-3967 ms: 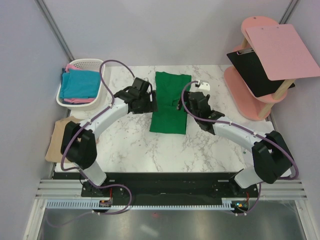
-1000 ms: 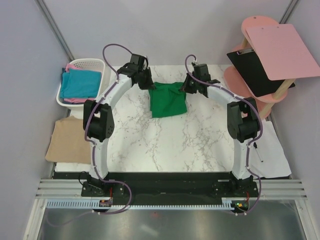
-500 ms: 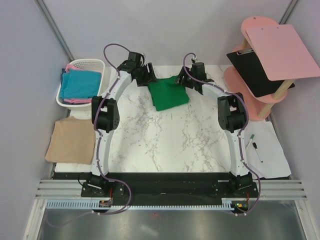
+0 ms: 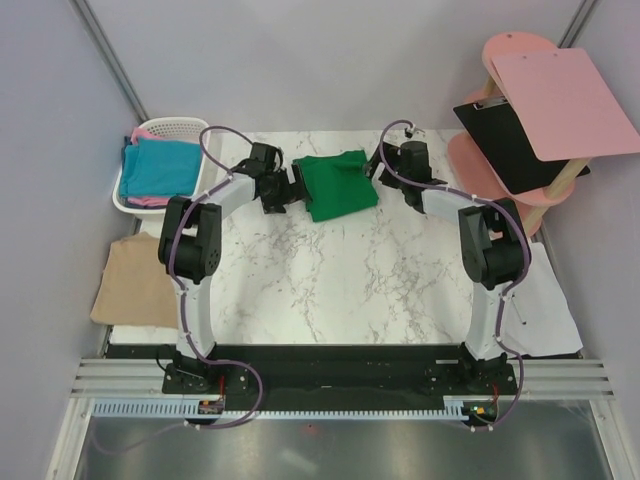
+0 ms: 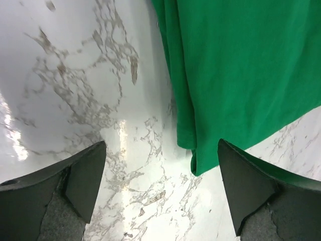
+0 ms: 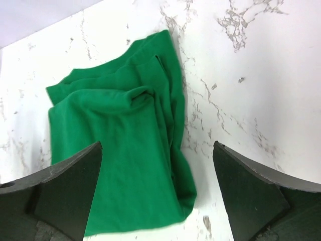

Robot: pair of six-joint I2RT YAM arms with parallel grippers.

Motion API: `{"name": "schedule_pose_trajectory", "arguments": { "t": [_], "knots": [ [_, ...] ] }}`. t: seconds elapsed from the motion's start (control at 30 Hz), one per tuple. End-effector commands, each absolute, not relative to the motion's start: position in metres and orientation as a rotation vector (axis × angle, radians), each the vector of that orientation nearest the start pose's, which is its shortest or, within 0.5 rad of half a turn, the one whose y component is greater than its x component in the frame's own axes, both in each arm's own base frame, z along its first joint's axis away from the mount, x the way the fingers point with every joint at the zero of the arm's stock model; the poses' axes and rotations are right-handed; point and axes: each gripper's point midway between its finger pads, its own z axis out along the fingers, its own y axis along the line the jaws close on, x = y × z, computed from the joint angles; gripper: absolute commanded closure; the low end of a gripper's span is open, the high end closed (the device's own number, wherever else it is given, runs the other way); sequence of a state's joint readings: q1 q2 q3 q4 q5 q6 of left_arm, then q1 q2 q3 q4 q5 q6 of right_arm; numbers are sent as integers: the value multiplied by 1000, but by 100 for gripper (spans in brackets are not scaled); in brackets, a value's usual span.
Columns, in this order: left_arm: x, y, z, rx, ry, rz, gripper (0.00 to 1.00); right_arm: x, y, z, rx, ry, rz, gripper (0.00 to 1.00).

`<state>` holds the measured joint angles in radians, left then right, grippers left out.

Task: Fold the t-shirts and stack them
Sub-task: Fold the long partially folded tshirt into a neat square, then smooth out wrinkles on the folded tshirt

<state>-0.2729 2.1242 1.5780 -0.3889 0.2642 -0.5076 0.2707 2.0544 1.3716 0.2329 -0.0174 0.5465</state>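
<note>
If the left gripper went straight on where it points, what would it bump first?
Most likely the marble table, just beside the folded edge of the green t-shirt. The open left gripper frames bare marble, though depth is hard to judge.

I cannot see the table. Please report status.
Left gripper open, right gripper open, both empty. Green t-shirt folded, on table between them. Nothing in the way.

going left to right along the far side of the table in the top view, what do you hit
white plastic basket → left pincer → bright green cloth t-shirt → right pincer → pink wooden tiered stand
</note>
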Motion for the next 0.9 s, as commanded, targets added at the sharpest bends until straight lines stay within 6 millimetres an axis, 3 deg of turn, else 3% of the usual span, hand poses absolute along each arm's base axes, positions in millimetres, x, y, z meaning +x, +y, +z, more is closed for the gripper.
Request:
{"name": "schedule_pose_trajectory", "arguments": {
  "t": [0.0, 0.03, 0.1, 0.2, 0.33, 0.43, 0.47, 0.5, 0.53, 0.6, 0.83, 0.87],
  "knots": [
    [472, -227, 63, -181, 2482, -779, 3, 535, 169, 118, 295, 1969, 542, 2],
    [469, -234, 61, -163, 2480, -793, 4, 530, 168, 123, 302, 1959, 548, 2],
    [464, -241, 50, -169, 2501, -812, 7, 517, 165, 114, 320, 1978, 552, 2],
    [459, -260, 37, -150, 2521, -859, 19, 501, 168, 119, 308, 1987, 605, 2],
    [456, -277, 26, -123, 2550, -936, 98, 484, 168, 112, 295, 2023, 608, 2],
    [440, -273, 25, -137, 2577, -936, 98, 472, 165, 113, 217, 2064, 506, 2],
    [426, -267, 15, -131, 2614, -913, 98, 464, 161, 106, 212, 2101, 445, 2],
    [418, -265, 13, -122, 2627, -901, 98, 459, 164, 114, 187, 2091, 413, 2],
    [413, -262, 24, -104, 2616, -898, 98, 453, 159, 111, 167, 2097, 351, 2],
    [385, -249, 13, -85, 2680, -856, 98, 441, 164, 117, 118, 2095, 314, 2],
    [301, -207, 18, -64, 2824, -735, 98, 412, 174, 107, -28, 2161, 233, 2],
    [296, -204, 28, -64, 2808, -730, 98, 408, 179, 107, -57, 2161, 238, 2]
  ]
}}
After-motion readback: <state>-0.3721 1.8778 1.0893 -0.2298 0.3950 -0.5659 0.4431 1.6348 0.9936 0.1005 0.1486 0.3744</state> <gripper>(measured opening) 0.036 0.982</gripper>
